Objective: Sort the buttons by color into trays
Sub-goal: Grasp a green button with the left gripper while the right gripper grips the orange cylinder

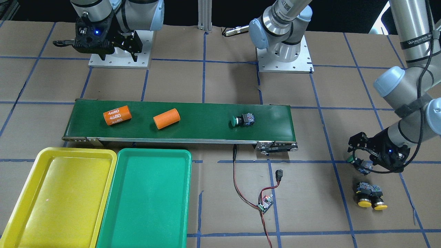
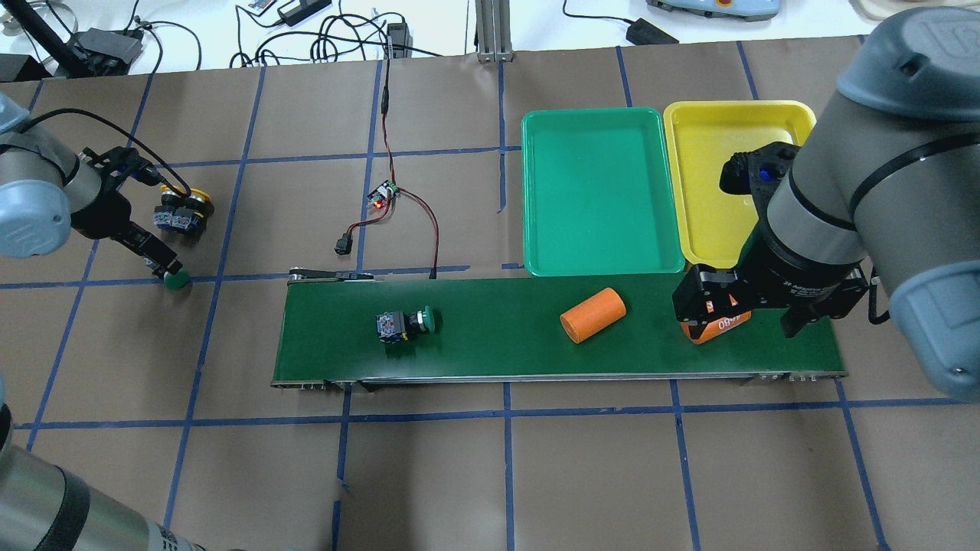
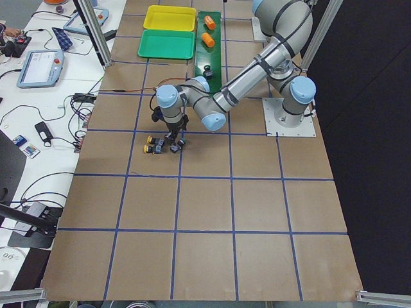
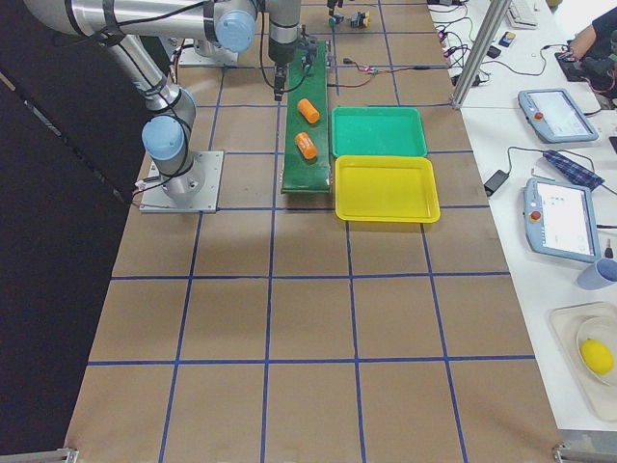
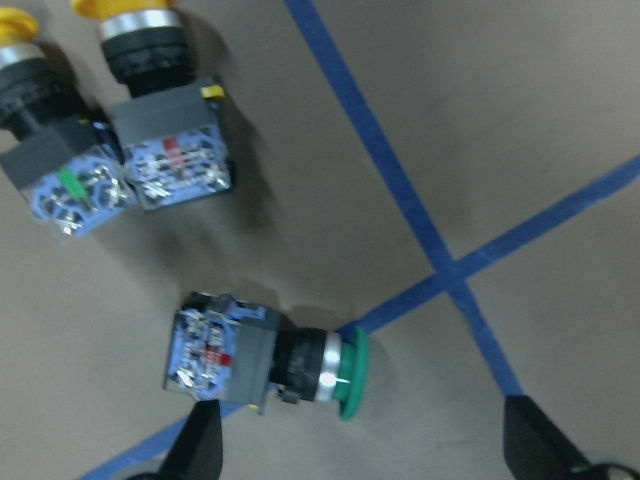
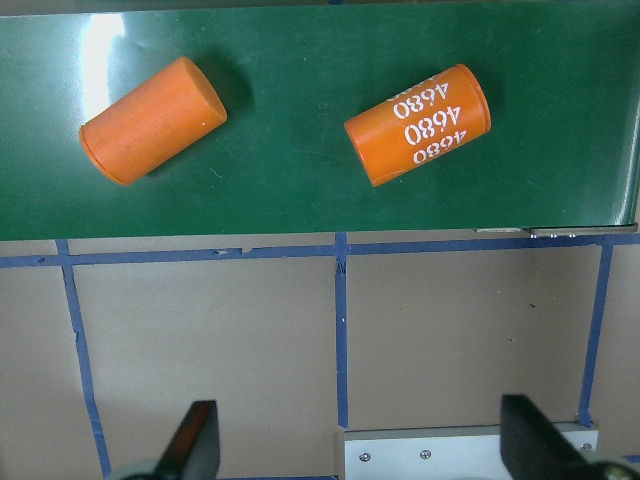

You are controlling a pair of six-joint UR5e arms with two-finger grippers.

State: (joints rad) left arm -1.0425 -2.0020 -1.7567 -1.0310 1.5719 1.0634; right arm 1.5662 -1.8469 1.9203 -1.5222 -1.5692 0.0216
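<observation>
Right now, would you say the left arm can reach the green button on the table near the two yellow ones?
Probably yes: the open left gripper hovers above the green button, nothing covers it, and the yellow buttons lie clear of it.

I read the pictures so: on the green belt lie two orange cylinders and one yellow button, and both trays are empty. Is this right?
Not quite. The button on the belt has a green cap, not yellow; the exterior front-facing view shows it. The rest stands: two orange cylinders lie there, and the yellow tray and the green tray are empty.
</observation>
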